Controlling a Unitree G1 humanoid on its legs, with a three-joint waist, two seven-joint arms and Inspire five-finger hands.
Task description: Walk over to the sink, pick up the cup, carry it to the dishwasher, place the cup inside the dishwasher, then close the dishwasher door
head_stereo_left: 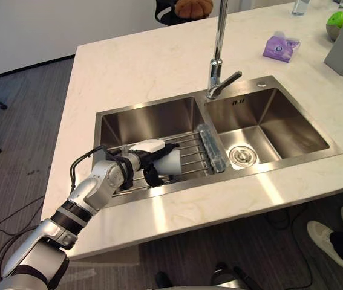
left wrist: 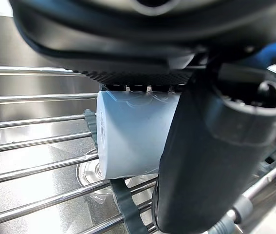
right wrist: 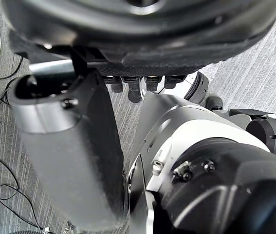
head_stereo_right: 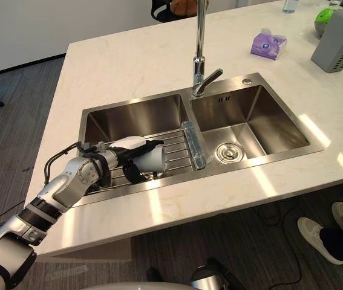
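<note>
Desk, left eye view: pale stone-look desk [head_stereo_left: 141, 66] with a double steel sink [head_stereo_left: 147, 124] sunk into it.
Faucet, left eye view: tall chrome faucet [head_stereo_left: 218, 66] behind the divider between the two basins, its lever angled toward the right basin.
Rack, left eye view: wire rack [head_stereo_left: 192, 154] spans the near part of the left basin. A clear plastic end piece [head_stereo_left: 212, 148] lies along the divider.
Cup, left eye view: white cup [head_stereo_left: 171, 162] on its side on the wire rack, in the left basin.
Left hand, left eye view: left hand [head_stereo_left: 136, 162] comes in over the sink's left edge and is open around the cup, not yet closed on it.
Far desk, right eye view: purple packet [head_stereo_right: 267, 44], grey box [head_stereo_right: 340, 39] and green object [head_stereo_right: 323, 15] at the far right, well apart from the sink.
Floor, right eye view: a person's white shoes [head_stereo_right: 313, 232] near the desk's near right corner.
Grip, left wrist view: fingers [left wrist: 138, 87] and thumb stand spread around the cup, so the hand is not yet clamped on the cup.
Under the cup, left wrist view: rack bars run beneath it, and the basin's drain [left wrist: 91, 173] shows through them.
Right hand, right wrist view: right hand [right wrist: 142, 53] hangs over grey carpeted floor [right wrist: 259, 68]. It is open, its fingers apart.
</note>
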